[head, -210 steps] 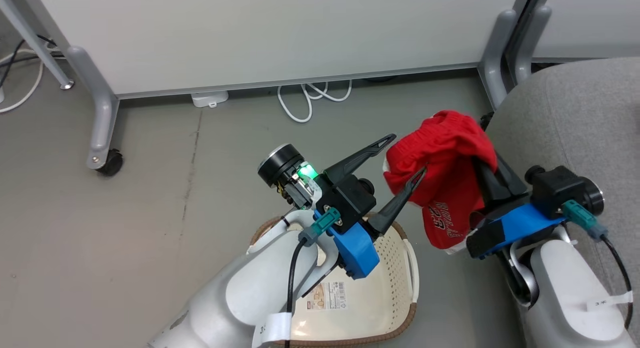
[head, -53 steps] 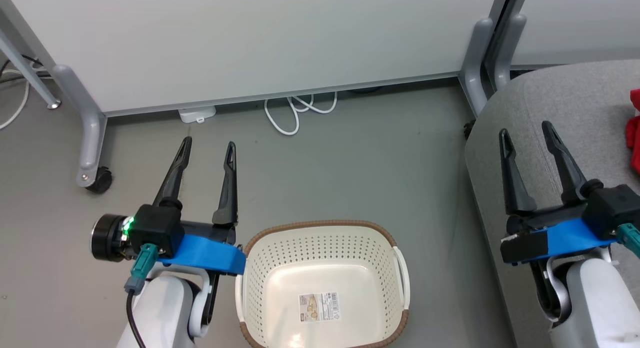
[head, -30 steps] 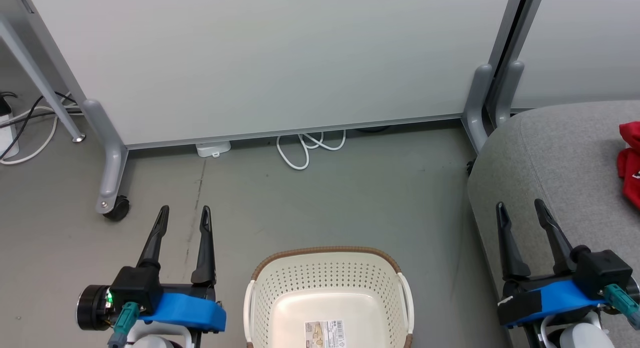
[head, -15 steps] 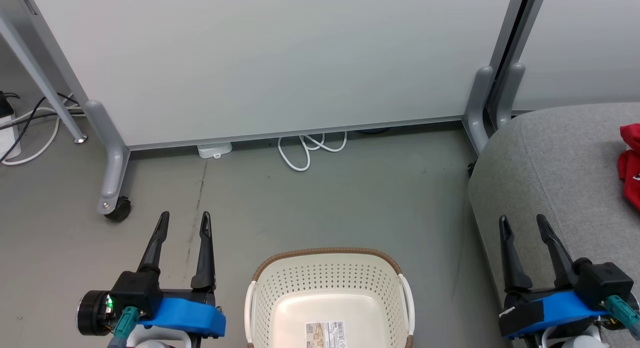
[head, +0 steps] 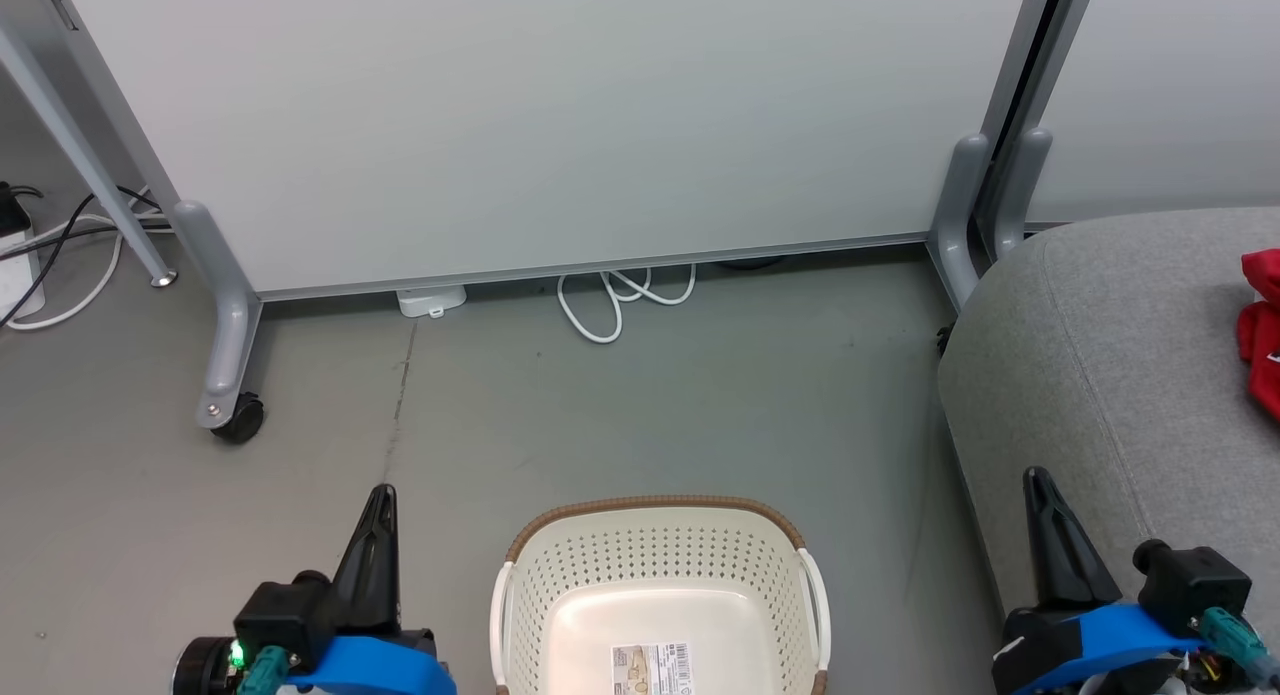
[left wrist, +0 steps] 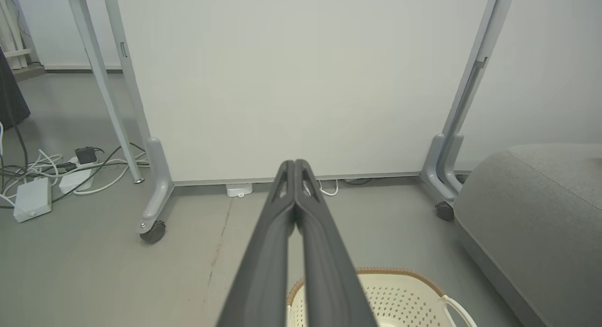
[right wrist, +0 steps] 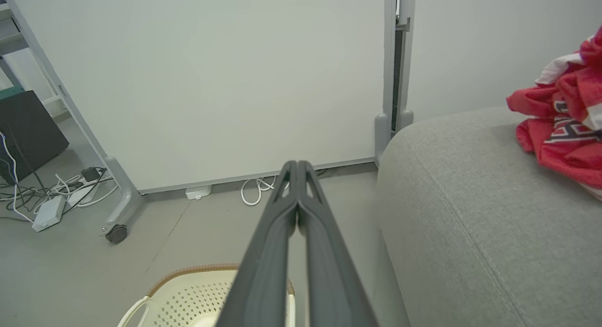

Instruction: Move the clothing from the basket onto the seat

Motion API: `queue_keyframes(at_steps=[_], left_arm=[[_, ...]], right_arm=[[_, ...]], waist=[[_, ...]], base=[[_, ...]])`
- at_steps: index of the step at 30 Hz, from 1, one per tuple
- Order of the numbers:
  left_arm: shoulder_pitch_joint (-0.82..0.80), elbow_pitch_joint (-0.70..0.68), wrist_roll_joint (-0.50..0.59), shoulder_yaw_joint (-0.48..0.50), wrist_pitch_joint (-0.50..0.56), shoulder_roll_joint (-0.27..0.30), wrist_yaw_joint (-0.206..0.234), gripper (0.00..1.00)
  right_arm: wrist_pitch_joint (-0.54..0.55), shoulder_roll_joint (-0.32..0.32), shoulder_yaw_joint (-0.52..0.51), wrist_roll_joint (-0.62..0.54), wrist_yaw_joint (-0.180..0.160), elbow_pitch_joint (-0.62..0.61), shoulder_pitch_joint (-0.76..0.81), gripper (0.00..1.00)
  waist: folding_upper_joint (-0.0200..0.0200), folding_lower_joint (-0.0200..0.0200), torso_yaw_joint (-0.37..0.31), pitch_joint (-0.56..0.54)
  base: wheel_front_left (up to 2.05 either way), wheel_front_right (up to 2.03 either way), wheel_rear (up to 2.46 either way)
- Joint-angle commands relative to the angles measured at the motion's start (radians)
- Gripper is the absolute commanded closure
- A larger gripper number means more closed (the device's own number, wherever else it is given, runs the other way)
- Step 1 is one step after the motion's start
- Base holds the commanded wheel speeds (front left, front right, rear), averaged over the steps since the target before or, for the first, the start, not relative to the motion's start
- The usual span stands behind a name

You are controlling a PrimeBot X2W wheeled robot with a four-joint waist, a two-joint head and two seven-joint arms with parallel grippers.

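Observation:
The cream basket (head: 655, 560) with a brown rim stands on the floor at the bottom centre, holding just a paper label. It also shows below my fingers as the basket (left wrist: 400, 294) and the basket (right wrist: 188, 289). Red clothing (head: 1262, 325) lies on the grey seat (head: 1110, 355) at the far right; the clothing (right wrist: 562, 134) shows white stripes and lettering on the seat (right wrist: 470, 223). My left gripper (head: 380, 505) is shut and holds nothing, left of the basket. My right gripper (head: 1038, 487) is shut and holds nothing, over the seat's front edge.
A pale partition panel (head: 560, 125) on grey wheeled legs (head: 225, 375) stands behind the basket. A white cable loop (head: 620, 300) lies at its foot. Cables and white power boxes (left wrist: 42, 190) lie on the floor at the left.
Both grippers have shut, each pair of fingers now pressed together, and both sit lower in the head view. The basket has not moved, but the clothing, earlier held in my right gripper, now lies on the seat.

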Motion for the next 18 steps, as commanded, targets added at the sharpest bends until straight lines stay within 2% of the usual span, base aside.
queue_keyframes(at_steps=[1, 18], left_arm=[[-0.019, -0.012, -0.038, 0.009, 0.009, 0.0, -0.001, 1.0], [-0.036, -0.023, -0.361, 0.048, 0.087, 0.0, -0.011, 1.0]], right_arm=[[0.01, -0.002, -0.006, 0.036, 0.0, -0.01, -0.013, 1.0], [0.089, -0.003, -0.012, 0.354, 0.0, -0.027, -0.019, 1.0]], waist=[[-0.0001, 0.0, -0.001, 0.0], [-0.0001, 0.0, -0.008, -0.002]], base=[[0.0, 0.0, 0.0], [0.0, 0.0, 0.0]])
